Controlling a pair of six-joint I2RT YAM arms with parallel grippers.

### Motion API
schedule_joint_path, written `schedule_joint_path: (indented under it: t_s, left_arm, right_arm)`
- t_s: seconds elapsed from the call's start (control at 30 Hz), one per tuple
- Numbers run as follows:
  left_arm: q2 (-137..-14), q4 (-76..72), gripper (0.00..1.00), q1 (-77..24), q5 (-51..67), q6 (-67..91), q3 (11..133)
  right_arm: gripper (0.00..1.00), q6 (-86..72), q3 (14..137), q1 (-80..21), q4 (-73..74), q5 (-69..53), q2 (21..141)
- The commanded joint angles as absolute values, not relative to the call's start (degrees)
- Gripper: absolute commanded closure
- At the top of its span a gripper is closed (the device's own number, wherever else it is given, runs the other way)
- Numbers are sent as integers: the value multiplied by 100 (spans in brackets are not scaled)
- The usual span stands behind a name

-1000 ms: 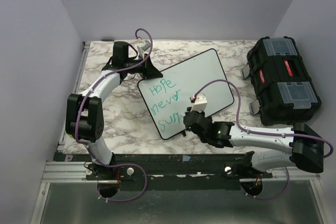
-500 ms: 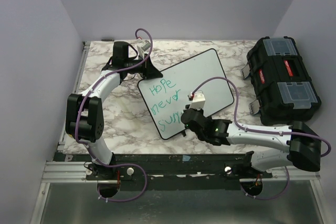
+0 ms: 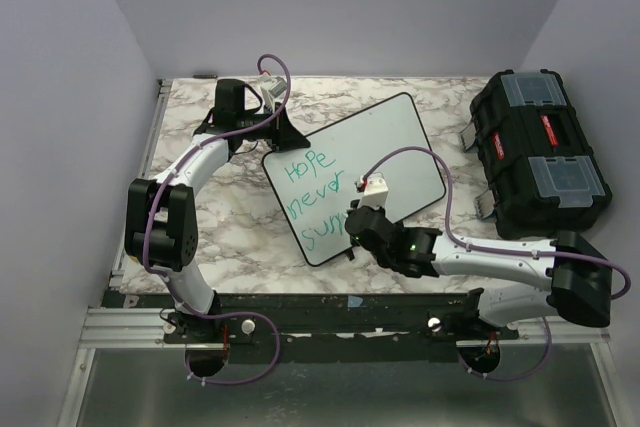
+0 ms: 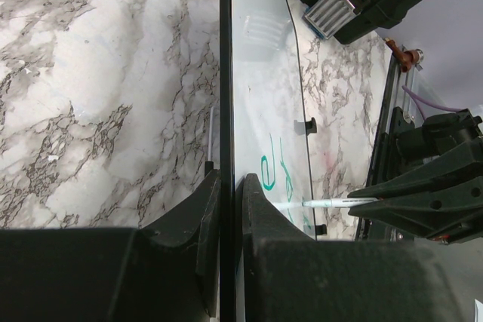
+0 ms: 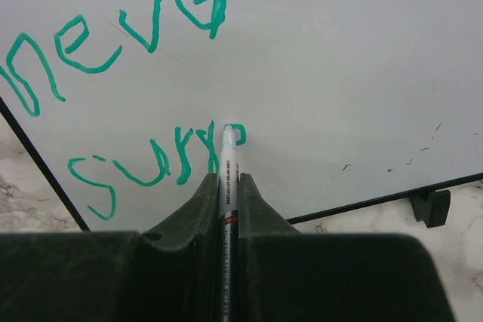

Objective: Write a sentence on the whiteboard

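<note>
The whiteboard (image 3: pixel 385 147) lies tilted on the marble table, black-framed, with green words "Hope", "never" and "surr" plus part of a further letter (image 3: pixel 312 197). My left gripper (image 3: pixel 284 133) is shut on the board's far left edge (image 4: pixel 226 111). My right gripper (image 3: pixel 352 224) is shut on a white marker (image 5: pixel 229 171). The marker's tip touches the board at the end of "surr" (image 5: pixel 181 157). The marker also shows in the left wrist view (image 4: pixel 332 203).
A black toolbox (image 3: pixel 535 152) with clear lid compartments stands at the right side of the table. Grey walls close in the back and both sides. The arm bases sit on a rail at the near edge (image 3: pixel 340 312).
My right gripper has shifted slightly left and toward the board with the marker. A new partial letter stands after "surr". The left arm and board have not moved.
</note>
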State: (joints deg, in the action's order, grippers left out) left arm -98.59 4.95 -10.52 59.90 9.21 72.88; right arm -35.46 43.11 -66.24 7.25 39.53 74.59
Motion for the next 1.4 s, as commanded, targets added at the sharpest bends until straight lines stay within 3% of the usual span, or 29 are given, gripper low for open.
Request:
schedule_joint_path:
  t_s: [0.0, 0.5, 1.37]
  left_arm:
    - [-9811, -105, 100, -1081, 5700, 149, 7295]
    - [-9822, -105, 100, -1081, 5730, 167, 7302]
    - [-9796, -105, 100, -1090, 5712, 151, 7286]
  right_arm:
    - [99, -3651, 4111, -6567, 731, 3710, 7430]
    - [99, -4020, 3824, -6574, 1219, 3810, 7063]
    - [100, -3809, 4678, -6553, 1109, 4636, 7577]
